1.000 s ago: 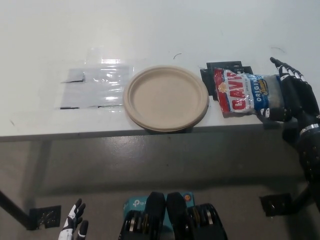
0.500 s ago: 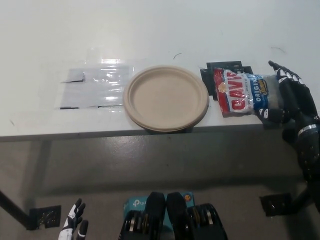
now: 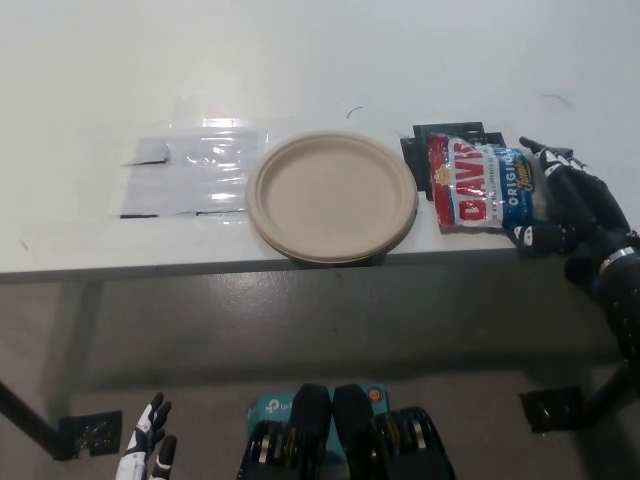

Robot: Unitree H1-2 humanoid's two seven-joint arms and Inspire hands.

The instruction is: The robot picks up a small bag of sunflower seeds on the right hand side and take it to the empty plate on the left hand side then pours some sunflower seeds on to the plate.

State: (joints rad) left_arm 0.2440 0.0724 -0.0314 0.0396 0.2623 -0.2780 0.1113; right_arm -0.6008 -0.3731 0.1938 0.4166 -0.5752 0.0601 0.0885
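My black right hand [image 3: 567,200] is open above the right end of the red, white and blue foil sunflower seed bag [image 3: 480,184], not gripping it. Bag lies flat on the white table [image 3: 300,60], long axis left-right, just right of the empty tan paper plate [image 3: 332,196]. Plate sits left of my hand. White left hand [image 3: 148,448] hangs low, well below the plate, fingers apart.

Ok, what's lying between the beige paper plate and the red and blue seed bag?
Head view: mostly bare white table, with a black marker patch showing beside the bag, right of the plate.
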